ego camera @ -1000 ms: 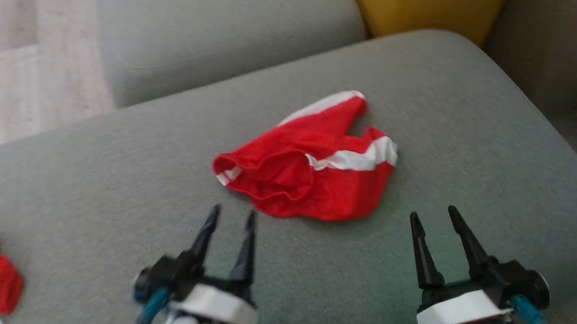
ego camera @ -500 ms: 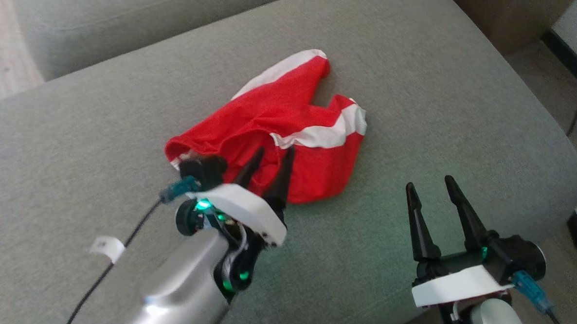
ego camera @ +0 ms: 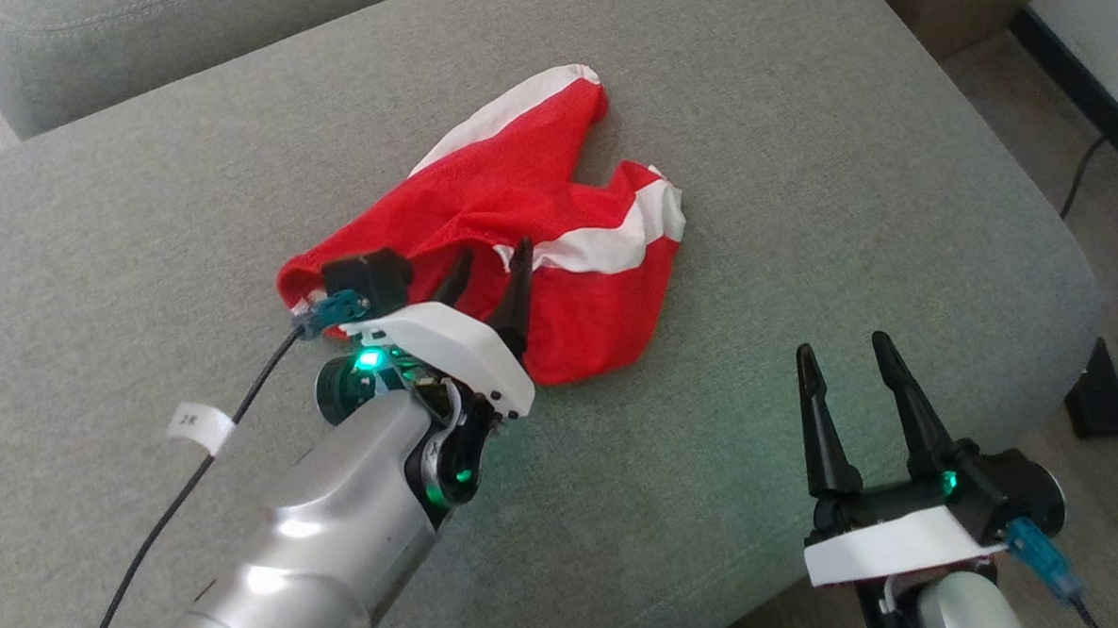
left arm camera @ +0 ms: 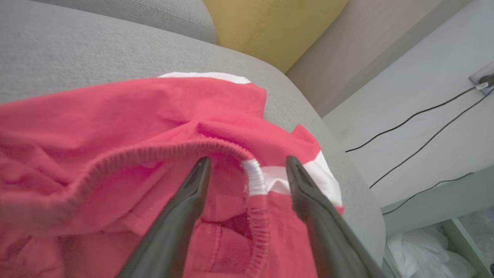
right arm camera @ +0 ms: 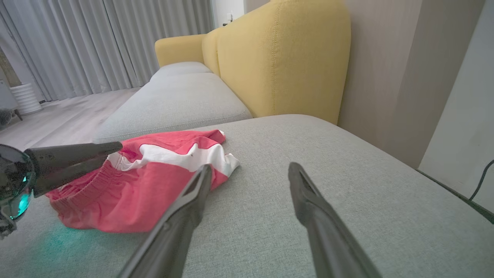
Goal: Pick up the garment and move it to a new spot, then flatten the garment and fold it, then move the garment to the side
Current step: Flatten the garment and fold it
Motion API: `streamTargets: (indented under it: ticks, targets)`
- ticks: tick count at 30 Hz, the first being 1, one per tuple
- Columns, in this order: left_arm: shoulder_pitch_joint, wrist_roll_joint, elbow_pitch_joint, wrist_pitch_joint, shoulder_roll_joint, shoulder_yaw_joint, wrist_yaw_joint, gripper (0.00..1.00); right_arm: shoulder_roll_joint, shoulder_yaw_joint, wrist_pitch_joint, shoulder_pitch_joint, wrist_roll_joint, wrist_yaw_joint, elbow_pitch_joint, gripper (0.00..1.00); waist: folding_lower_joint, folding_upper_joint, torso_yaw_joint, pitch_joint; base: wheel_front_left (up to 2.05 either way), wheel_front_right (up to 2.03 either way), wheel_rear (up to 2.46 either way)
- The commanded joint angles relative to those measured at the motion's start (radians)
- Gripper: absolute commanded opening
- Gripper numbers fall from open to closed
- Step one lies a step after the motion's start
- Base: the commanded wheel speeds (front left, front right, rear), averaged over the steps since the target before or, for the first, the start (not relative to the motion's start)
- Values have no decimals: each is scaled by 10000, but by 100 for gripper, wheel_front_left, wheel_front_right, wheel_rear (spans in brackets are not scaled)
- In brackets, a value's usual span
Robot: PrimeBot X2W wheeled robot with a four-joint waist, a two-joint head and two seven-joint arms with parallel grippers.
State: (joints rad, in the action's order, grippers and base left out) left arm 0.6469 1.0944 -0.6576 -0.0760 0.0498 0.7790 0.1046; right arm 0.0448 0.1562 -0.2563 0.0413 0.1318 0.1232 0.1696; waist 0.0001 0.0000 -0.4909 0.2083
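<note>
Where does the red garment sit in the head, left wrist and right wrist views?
Head view: red garment, centre, on the grey cushion.
Left wrist view: red garment spans left and middle, behind the left gripper.
Right wrist view: red garment, left of centre.
Shared landmark: its white stripe.

Legible marks: one candidate. A white tag point(ego camera: 198, 428) is wrapped round the black cable point(ego camera: 264, 378) that runs beside the left forearm point(ego camera: 323, 530), head view. The tag carries a short dark marking, apparently two characters. The first is possibly "2"; the second is too small and blurred to confirm. The garment point(ego camera: 544, 228) is red cloth with plain white bands, and no lettering on it can be read. Nothing else is readable.
</note>
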Motion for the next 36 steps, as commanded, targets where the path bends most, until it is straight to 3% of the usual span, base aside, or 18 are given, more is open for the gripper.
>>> streamTargets:
  ticks: [1, 2, 4, 6, 14, 17, 24, 27, 36]
  targets:
    - [460, 64, 157, -75, 5, -118, -61, 100, 54, 223, -55, 343, -26, 75, -287, 100, -1, 0, -25, -27, 0, 0, 0]
    - [476, 160, 74, -33, 5, -10, -116, 99, 54, 217, -55, 344, -37, 75, -287, 100, -1, 0, -42, -41, 0, 0, 0]
    - [558, 237, -53, -86, 5, 193, -225, 46, 54, 195, -55, 345, -52, 75, -288, 100, -1, 0, -63, -58, 0, 0, 0]
    - [639, 292, -211, -271, 5, 295, -289, 0, 54, 197, -55, 345, -52, 75, -284, 100, -1, 0, -88, -78, 0, 0, 0]
    - [701, 412, -519, -796, 5, 738, -994, 0, 54, 117, -55, 182, -38, 75, -349, 100, -1, 0, 149, -298, 0, 0, 0]
    - [329, 332, -460, -1180, 121, 725, -987, 0, 54, 0, -55, 18, -25, 75, -349, 100, -1, 0, 522, -496, 0, 0, 0]
    - [-1035, -47, 515, -1712, 843, 602, -588, 0, 54, -260, -55, -332, -79, 75, -327, 100, -1, 0, 1823, -813, 0, 0, 0]
    - [-1924, -684, 1405, -1819, 1702, 484, 60, 0, 54, -269, -55, -481, -122, 75, -272, 100, -1, 0, 2705, -986, 0, 0, 0]
    - [-2856, -1636, 3269, -1854, 3195, -487, 1059, 0, 54, 11, -55, -610, -246, 75, 229, 100, -1, 0, 4152, -1108, 0, 0, 0]
